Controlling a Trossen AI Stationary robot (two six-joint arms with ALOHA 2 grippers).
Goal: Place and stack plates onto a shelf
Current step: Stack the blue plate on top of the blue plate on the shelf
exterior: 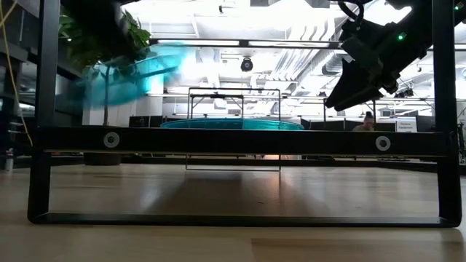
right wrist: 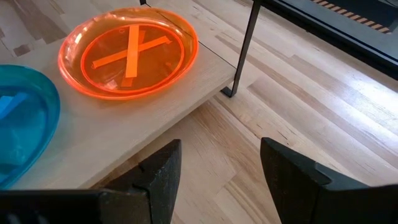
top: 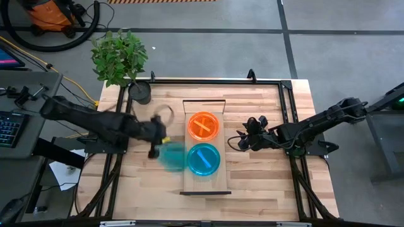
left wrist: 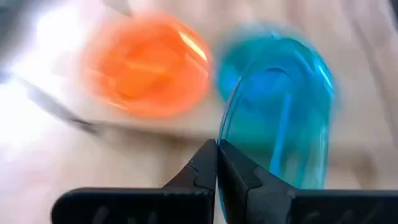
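Plates: the low view shows the near rail of the shelf across the front, with a cyan plate lying flat just behind it. That plate sits on the near half of the shelf, and an orange plate marked with an X lies just beyond it on the far half; the two rims are close together, though I cannot tell whether they touch. The left hand hangs over the surface just left of the shelf, clenched on the rim of a second cyan plate. This plate is in the air, tilted and smeared by motion, its edge near the shelf's left side. In the left wrist view the closed fingertips pinch its rim. The right hand waits just right of the shelf, released, its fingers half open above bare wood. Farthest back, a potted plant stands at the surface's far left corner.
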